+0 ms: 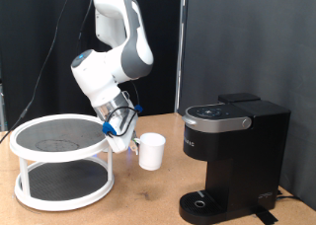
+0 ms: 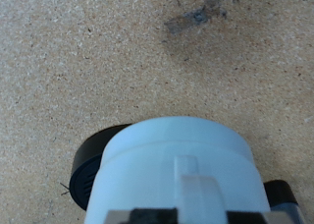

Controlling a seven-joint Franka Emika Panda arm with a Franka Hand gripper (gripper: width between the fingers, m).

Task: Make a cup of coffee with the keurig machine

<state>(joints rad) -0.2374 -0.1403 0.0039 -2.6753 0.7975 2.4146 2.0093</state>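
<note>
The claw [image 1: 120, 132] grips the cup [image 1: 150, 151] by its handle above the table [image 1: 138, 200]; the keurig machine [image 1: 232, 158] stands beyond the cup.

Only lettering seen: a small pale mark on the front face of the keurig machine [image 1: 229, 151], just under its silver-rimmed top panel, near the exterior view's left edge of that face, and another low on the machine's right side near the base; too small and blurred to read, letters cannot be made out. The cup [image 1: 151, 151] is plain white with no print showing, and the white tiered rack [image 1: 61, 161] on the table carries no label. Wrist view shows only speckled tabletop [image 2: 88, 57] and unmarked pale and black surfaces, with no text, numbers or signs.
</note>
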